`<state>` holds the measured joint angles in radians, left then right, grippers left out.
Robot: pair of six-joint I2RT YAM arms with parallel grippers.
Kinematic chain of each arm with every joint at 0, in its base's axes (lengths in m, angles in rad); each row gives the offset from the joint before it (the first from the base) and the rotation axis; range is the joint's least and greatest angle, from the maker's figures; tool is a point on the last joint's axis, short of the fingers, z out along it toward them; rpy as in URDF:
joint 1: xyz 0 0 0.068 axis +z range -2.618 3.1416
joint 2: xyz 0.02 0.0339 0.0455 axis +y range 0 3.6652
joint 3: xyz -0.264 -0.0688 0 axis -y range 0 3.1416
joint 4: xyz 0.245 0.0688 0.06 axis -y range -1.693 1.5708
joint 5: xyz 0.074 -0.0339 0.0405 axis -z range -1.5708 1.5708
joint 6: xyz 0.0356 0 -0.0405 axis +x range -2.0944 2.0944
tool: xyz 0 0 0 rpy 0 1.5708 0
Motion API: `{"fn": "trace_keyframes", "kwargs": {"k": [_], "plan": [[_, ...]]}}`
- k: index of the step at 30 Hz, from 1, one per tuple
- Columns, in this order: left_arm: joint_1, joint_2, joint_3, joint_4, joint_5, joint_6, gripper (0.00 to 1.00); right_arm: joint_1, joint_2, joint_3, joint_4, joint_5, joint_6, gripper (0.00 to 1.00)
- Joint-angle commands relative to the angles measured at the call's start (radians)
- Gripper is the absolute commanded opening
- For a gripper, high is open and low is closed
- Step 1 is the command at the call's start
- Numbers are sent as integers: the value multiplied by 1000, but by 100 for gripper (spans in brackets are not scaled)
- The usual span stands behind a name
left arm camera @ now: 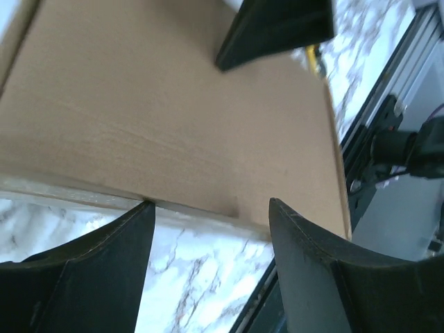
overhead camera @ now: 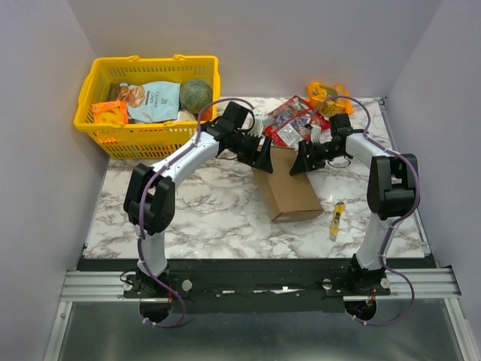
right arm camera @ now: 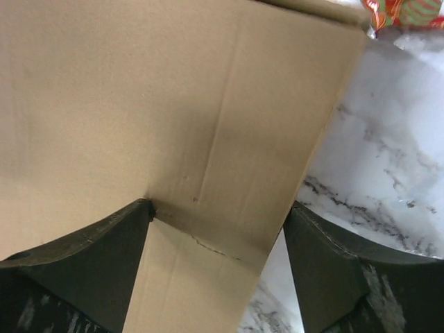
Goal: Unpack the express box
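The express box (overhead camera: 289,188) is a plain brown cardboard mailer tilted up in the middle of the marble table, its lid down. My left gripper (overhead camera: 263,156) is at the box's far left corner. In the left wrist view its open fingers (left arm camera: 210,205) sit right at the box's edge (left arm camera: 173,125) and hold nothing. My right gripper (overhead camera: 304,160) is at the far right corner. In the right wrist view its open fingers (right arm camera: 220,205) straddle the box's end, where the top face (right arm camera: 139,90) folds into a side panel.
A yellow plastic basket (overhead camera: 94,113) with snack bags and a green round item stands at the back left. Red snack packets (overhead camera: 294,120) and an orange packet (overhead camera: 325,94) lie behind the box. A small yellow utility knife lies to the box's right.
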<state>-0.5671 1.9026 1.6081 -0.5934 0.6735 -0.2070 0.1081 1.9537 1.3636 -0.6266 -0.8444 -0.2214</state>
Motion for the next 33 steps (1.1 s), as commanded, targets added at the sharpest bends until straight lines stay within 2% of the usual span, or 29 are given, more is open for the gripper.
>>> {"fn": "trace_keyframes", "kwargs": {"k": [1,5,6,7,13,16,18,21,22,24,25,29,31,33], "plan": [[-109,19,196,569,164,-26,74,113,36,-18,-130,-409,47,88],[-137,38,187,560,161,-6,75,71,24,-23,-102,-391,73,91],[-143,39,185,560,159,0,75,59,22,-30,-98,-360,82,98],[-149,49,185,557,161,4,75,36,14,-32,-94,-334,80,100],[-157,59,203,538,144,23,75,-28,2,-28,-71,-84,45,99],[-145,-3,223,427,39,83,75,-30,-12,-12,-85,-79,8,97],[-108,-55,193,327,26,144,75,-31,-39,-6,-75,-99,43,96],[-42,-177,60,172,-23,240,75,-10,-110,-46,-13,-41,127,95],[-16,-239,-38,149,-52,245,75,10,-124,-57,2,15,148,89],[28,-302,-155,110,-77,257,74,25,-148,-98,50,63,216,88],[65,-366,-263,104,-92,262,73,44,-159,-109,60,99,247,86],[84,-510,-495,122,-175,268,73,103,-157,-123,74,150,283,81],[84,-554,-562,167,-212,230,73,139,-148,-109,71,165,281,75],[93,-559,-608,191,-267,219,73,154,-127,-101,71,197,290,73]]}}
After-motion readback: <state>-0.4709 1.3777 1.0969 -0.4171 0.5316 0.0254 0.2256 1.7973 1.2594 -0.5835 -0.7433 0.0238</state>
